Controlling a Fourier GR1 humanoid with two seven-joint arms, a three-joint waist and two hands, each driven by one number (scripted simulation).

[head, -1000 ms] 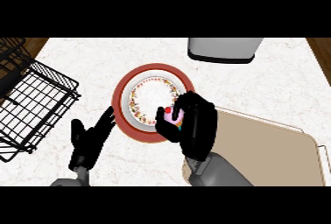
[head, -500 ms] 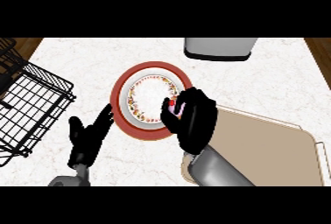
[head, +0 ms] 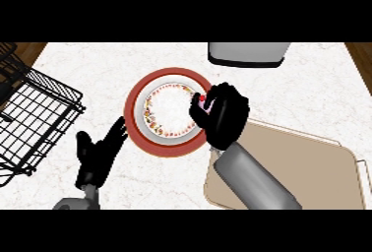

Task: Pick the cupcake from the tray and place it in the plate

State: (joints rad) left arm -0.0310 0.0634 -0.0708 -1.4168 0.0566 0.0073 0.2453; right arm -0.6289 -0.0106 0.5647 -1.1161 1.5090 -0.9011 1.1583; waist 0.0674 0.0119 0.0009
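Red-rimmed plate (head: 169, 147), white centre with a speckled ring pattern, sits just ahead and to the inner side of the right hand (head: 224, 115). Nothing rests on its centre as far as I can see

Right hand: fingers curled together round the cupcake (head: 202, 100). Only a sliver of pink and red shows at the fingertips; the rest is hidden inside the grasp. Hand overlaps the plate's right rim, with the cupcake at the hand's leading edge, over the rim and not yet over the middle. Whether it touches the plate, cannot tell

Step in hand, as I judge it: carry and placement. The pick looks done and the cupcake is off the tray

Next move calls for: shifting the hand a little further toward the plate's centre, lowering until the cupcake's base meets the white surface, then spreading the fingers and drawing back without tipping it

Containers:
- tan tray (head: 305, 167), behind and beneath the right forearm, shows bare where visible; part hidden by the arm
- black wire basket (head: 36, 118), well off beyond the left hand, contents not evident
- grey container (head: 245, 53), beyond the right hand's fingertips, at the far edge; interior not visible

Left hand (head: 98, 152): fingers straight and apart, holding nothing, resting just beside the plate's left rim
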